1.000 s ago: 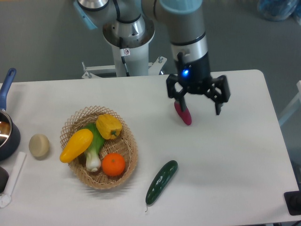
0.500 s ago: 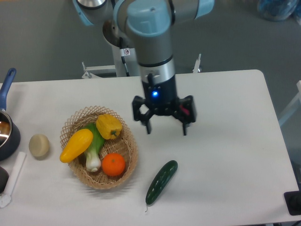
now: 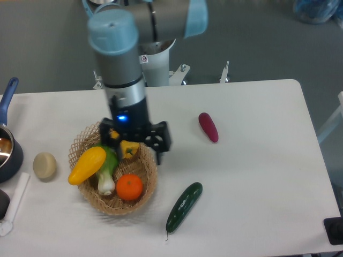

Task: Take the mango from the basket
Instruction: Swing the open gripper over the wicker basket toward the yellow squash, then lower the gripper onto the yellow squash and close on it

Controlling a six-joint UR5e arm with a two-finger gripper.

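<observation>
The mango (image 3: 87, 165) is a smooth elongated yellow fruit lying on the left side of the tan wicker basket (image 3: 115, 208), with its lower end over the rim. My gripper (image 3: 134, 145) is open and empty. It hovers over the upper right part of the basket, above the yellow bell pepper (image 3: 128, 149), which it partly hides. The mango lies to the lower left of the gripper, apart from the fingers.
In the basket also lie a round orange (image 3: 129, 187) and a green-and-white vegetable (image 3: 107, 172). A green cucumber (image 3: 184, 206) lies right of the basket and a dark red vegetable (image 3: 208, 127) further right. A pale potato (image 3: 44, 165) and a blue pot (image 3: 7, 151) are at the left.
The arm has swept left from the dark red vegetable to above the basket. The gripper stayed open and empty. Nothing on the table has moved.
</observation>
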